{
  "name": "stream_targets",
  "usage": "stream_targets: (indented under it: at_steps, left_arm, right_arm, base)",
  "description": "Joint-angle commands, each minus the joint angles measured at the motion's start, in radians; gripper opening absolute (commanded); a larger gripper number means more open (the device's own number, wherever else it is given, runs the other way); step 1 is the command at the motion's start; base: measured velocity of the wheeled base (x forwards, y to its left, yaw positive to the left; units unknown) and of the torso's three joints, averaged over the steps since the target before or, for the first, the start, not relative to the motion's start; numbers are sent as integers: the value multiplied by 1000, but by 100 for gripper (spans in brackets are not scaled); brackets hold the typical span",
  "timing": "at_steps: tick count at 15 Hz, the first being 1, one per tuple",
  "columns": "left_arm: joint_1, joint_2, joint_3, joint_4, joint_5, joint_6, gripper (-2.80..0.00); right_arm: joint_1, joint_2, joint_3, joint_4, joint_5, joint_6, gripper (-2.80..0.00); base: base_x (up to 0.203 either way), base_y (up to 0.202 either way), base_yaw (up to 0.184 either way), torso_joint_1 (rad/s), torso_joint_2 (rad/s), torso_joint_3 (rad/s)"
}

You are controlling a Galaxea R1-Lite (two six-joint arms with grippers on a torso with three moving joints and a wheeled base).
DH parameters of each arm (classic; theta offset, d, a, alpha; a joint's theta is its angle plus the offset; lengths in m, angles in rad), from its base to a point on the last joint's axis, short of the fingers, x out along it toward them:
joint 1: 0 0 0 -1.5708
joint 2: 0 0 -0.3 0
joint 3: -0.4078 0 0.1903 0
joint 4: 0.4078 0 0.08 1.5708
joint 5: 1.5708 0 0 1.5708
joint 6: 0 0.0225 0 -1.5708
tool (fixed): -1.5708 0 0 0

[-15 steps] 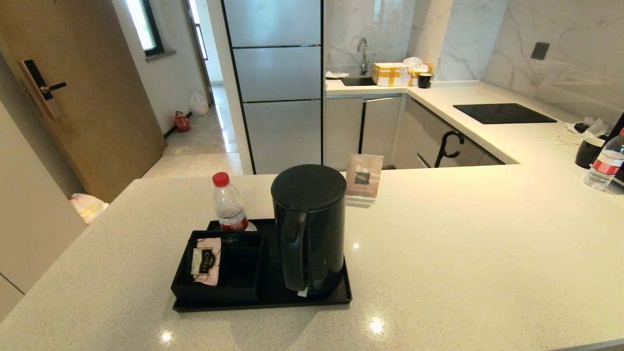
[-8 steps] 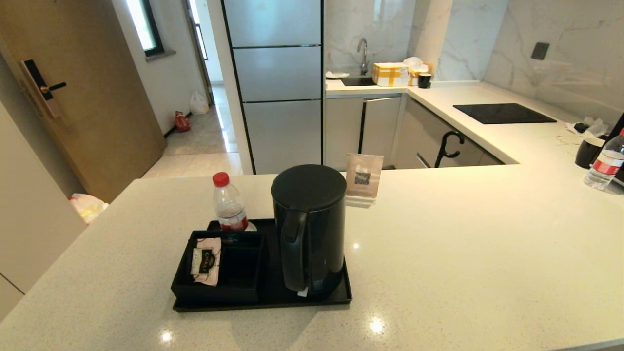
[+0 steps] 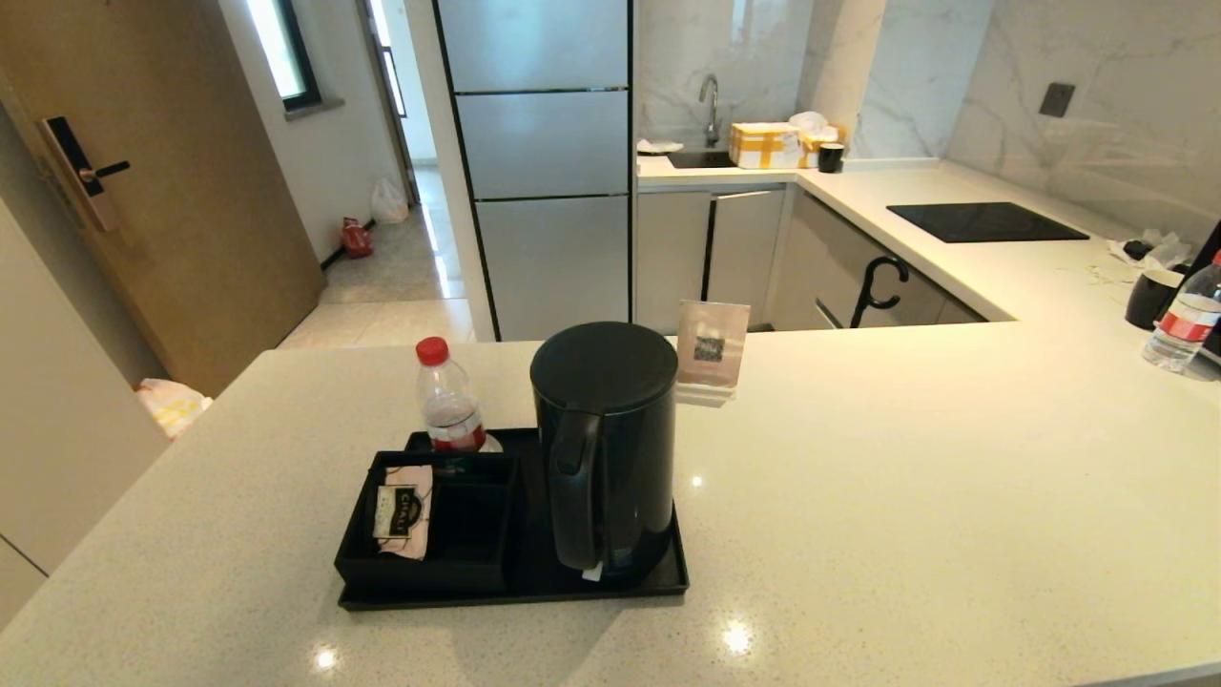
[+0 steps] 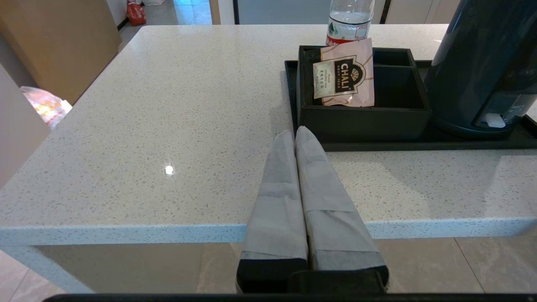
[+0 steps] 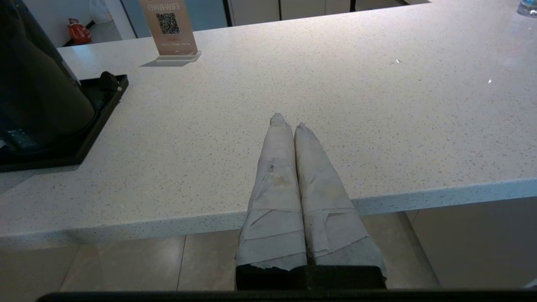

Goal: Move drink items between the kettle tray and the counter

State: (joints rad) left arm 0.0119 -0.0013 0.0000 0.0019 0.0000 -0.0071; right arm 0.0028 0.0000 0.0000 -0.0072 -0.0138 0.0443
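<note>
Your left gripper (image 4: 295, 133) is pinched together, holding nothing, at the counter's (image 3: 906, 477) near edge. Just ahead sits the tray (image 4: 419, 146); the kettle (image 3: 603, 444) stands upright on it, the bottle (image 3: 445, 398) upright at its far side. Your right gripper (image 5: 288, 121), also pinched together, has the kettle off to its side. Left looks nearer to both.

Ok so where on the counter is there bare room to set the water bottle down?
Widest bare counter: right of the kettle tray, out to the mug. Also bare left of the tray. Crowded: the tray, with water bottle, kettle, compartment box.
</note>
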Motion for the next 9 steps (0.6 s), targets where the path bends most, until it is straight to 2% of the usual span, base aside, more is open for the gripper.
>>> stream_targets:
  at_steps: [1, 9]
  left_arm:
    - [0, 1, 0, 0, 0, -1, -280]
    - [0, 1, 0, 0, 0, -1, -280]
  right_arm:
    - [0, 1, 0, 0, 0, 0, -280]
    - [0, 0, 0, 0, 0, 0, -280]
  base:
    - [0, 0, 0, 0, 0, 0]
    - [0, 0, 0, 0, 0, 0]
